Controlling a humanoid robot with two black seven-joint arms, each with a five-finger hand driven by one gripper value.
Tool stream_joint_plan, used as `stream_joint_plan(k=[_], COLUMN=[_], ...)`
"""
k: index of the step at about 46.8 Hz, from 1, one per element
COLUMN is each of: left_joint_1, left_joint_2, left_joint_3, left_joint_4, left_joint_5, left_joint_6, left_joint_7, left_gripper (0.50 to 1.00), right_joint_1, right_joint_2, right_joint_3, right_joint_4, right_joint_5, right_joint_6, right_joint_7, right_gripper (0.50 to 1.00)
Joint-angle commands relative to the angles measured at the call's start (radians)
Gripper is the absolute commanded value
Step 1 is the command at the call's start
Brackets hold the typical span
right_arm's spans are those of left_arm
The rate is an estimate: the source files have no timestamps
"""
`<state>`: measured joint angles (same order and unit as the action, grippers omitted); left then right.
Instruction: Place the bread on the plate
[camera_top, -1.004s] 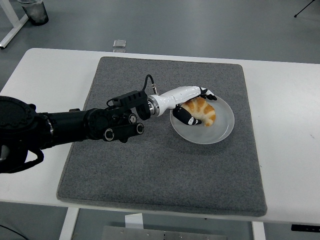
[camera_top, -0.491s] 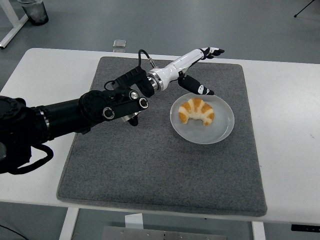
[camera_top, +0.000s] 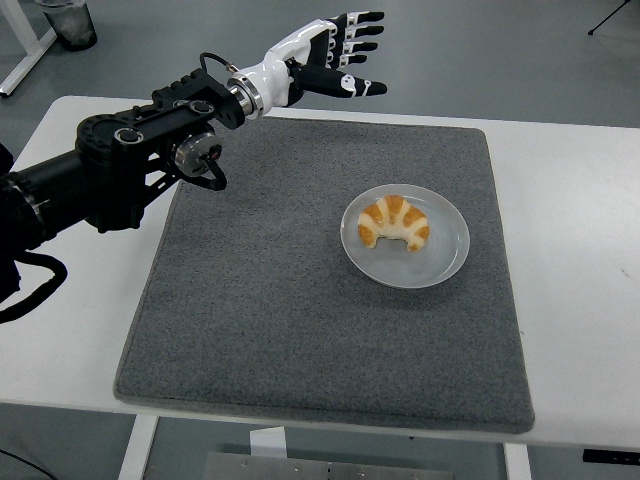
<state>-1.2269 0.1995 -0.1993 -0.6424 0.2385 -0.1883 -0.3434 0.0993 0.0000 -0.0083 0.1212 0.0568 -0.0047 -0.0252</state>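
Observation:
The bread, a golden croissant (camera_top: 394, 222), lies on the grey-white round plate (camera_top: 450, 256) at the right middle of the grey mat. My left hand (camera_top: 340, 55) is raised high over the mat's far edge, well up and left of the plate. Its fingers are spread and it holds nothing. The left arm reaches in from the left edge. The right arm is out of view.
The grey mat (camera_top: 260, 300) covers most of the white table (camera_top: 580, 230). A small clear object (camera_top: 238, 88) lies on the floor beyond the table's far edge. A dark bin (camera_top: 68, 22) stands at the top left.
My left hand let go of the croissant on the plate, then rose and drew back to the upper left with fingers spread. The croissant stays on the plate.

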Motion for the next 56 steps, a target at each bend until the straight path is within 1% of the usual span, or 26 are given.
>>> stream_joint_plan(k=[1, 5, 11, 14, 17, 23, 30, 39, 47, 52, 56], left_joint_1=[-0.006, -0.009, 0.003, 0.014, 0.029, 0.067, 0.115, 0.159, 0.188, 0.205, 0.208], left_joint_2=[0.003, 0.011, 0.032, 0.041, 0.06, 0.078, 0.08, 0.078, 0.069, 0.066, 0.063], left_joint_3=[-0.022, -0.063, -0.129, -0.146, -0.149, -0.155, -0.172, -0.229, -0.243, -0.242, -0.243], left_joint_4=[0.065, 0.138, 0.214, 0.231, 0.231, 0.231, 0.233, 0.236, 0.265, 0.267, 0.267], left_joint_5=[-0.024, -0.051, -0.125, -0.174, -0.229, -0.343, -0.416, -0.429, -0.433, -0.436, -0.436], left_joint_6=[-0.072, -0.155, -0.281, -0.318, -0.336, -0.352, -0.352, -0.347, -0.341, -0.33, -0.313], left_joint_7=[0.0, 0.001, 0.003, 0.003, 0.004, 0.004, 0.004, 0.004, 0.009, 0.035, 0.066], left_gripper=[0.992, 0.992, 0.992, 0.992, 0.992, 0.992, 0.992, 0.992, 0.99, 0.99, 0.99], right_joint_1=[0.0, 0.0, 0.0, 0.0, 0.002, 0.002, 0.002, 0.002, 0.002, 0.002, 0.002], right_joint_2=[0.0, 0.0, 0.0, 0.0, 0.0, 0.0, 0.0, 0.0, 0.0, 0.0, 0.0], right_joint_3=[-0.001, -0.001, -0.001, -0.001, -0.001, -0.001, -0.002, -0.002, -0.001, 0.001, 0.001], right_joint_4=[0.0, 0.0, 0.0, 0.0, 0.0, 0.0, 0.0, 0.0, 0.0, 0.0, 0.0], right_joint_5=[0.0, 0.0, 0.0, 0.0, 0.0, 0.0, 0.0, 0.0, 0.0, 0.0, 0.0], right_joint_6=[0.0, 0.0, 0.0, 0.0, 0.0, 0.0, 0.0, 0.0, 0.0, 0.0, 0.0], right_joint_7=[-0.001, 0.001, 0.001, 0.001, -0.001, -0.001, -0.001, -0.001, 0.001, 0.001, 0.001], right_gripper=[0.952, 0.954, 0.952, 0.952, 0.952, 0.952, 0.952, 0.952, 0.952, 0.952, 0.952])
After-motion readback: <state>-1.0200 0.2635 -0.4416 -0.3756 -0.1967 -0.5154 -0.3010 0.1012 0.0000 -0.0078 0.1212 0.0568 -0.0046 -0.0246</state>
